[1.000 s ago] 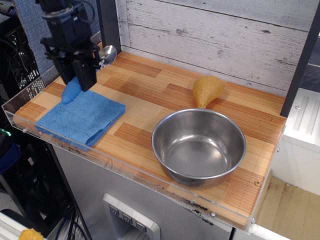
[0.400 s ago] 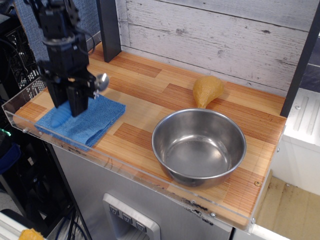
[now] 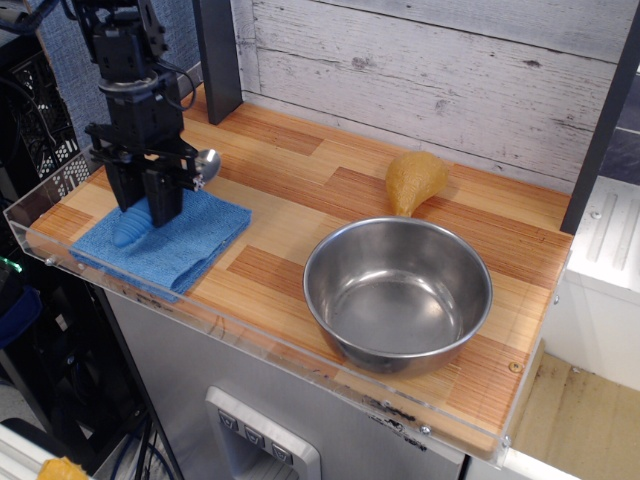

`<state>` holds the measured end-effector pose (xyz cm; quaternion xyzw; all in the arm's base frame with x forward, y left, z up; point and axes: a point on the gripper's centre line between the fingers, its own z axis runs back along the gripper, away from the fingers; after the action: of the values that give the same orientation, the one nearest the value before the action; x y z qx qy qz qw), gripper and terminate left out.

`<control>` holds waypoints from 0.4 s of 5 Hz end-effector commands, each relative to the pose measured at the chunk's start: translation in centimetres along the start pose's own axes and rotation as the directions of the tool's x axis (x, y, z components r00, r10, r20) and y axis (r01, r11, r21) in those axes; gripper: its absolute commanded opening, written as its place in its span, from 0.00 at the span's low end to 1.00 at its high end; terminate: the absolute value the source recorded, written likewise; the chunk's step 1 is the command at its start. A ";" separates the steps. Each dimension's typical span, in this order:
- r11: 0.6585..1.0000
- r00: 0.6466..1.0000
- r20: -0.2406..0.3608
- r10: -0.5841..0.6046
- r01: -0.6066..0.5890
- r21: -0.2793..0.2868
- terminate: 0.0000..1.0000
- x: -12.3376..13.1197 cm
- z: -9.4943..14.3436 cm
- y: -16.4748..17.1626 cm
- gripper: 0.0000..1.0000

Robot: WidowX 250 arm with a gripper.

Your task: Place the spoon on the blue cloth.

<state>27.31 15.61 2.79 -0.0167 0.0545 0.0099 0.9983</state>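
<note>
Wooden striped countertop [image 3: 300, 215] was the biggest thing in shot, with a clear acrylic lip [image 3: 250, 335] along the front edge and whitewashed planks [image 3: 420, 70] behind it. Next down was the steel bowl [image 3: 398, 293], sitting front right, well apart from the action. On the left end lay the blue cloth [image 3: 185, 240], folded and soft-looking, so it should cushion whatever lands on it.

The black gripper [image 3: 147, 205] hung right over the cloth's back half, fingers pointing down and closed on the spoon [image 3: 205, 163]. You could see the shiny bowl end poking out to the right and a bit of the blue handle low down by the cloth on the left. I couldn't tell whether the handle was actually touching the fabric.

My guess is the spoon is light and stiff; the metal end is probably slippery, so the ribbed handle is the sensible place to hold it.

A tan pear-shaped thing [image 3: 413, 180] sat near the back wall, well clear. Nothing looked to be in the way of setting it down.
</note>
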 end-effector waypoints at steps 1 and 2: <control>0.999 0.998 0.060 -0.030 0.029 0.022 0.00 0.2 3.2 -0.4 1.00; 0.995 0.983 0.166 -0.083 0.073 0.070 0.00 0.0 7.6 -1.7 1.00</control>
<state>28.50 13.97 9.04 0.0024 -0.0205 -0.0263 0.9994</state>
